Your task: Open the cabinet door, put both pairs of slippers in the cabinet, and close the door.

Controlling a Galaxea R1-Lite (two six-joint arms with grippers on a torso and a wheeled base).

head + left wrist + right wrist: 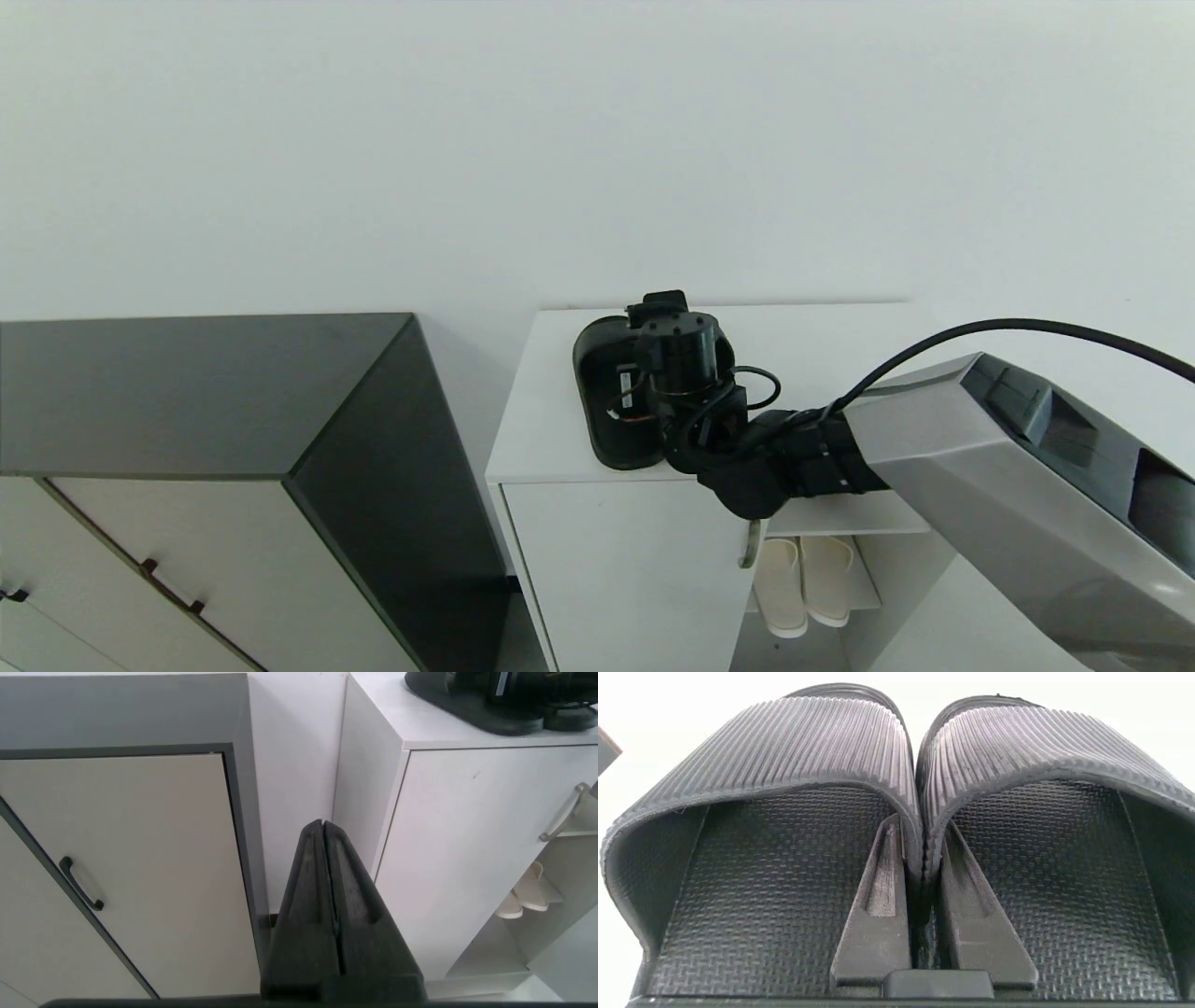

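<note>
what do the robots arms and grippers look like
Right arm: boxy silver-grey shell with dark recessed panels, a black round-capped wrist and a thick black cable arching off it. Left gripper and right gripper: black tapered wedge fingers, the right's grooved.

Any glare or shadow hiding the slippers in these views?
Head view: even light; black slippers read dark atop the cabinet, white slippers shaded inside it but visible. Right wrist view: blown white behind the black pair, tread visible around right gripper.
</note>
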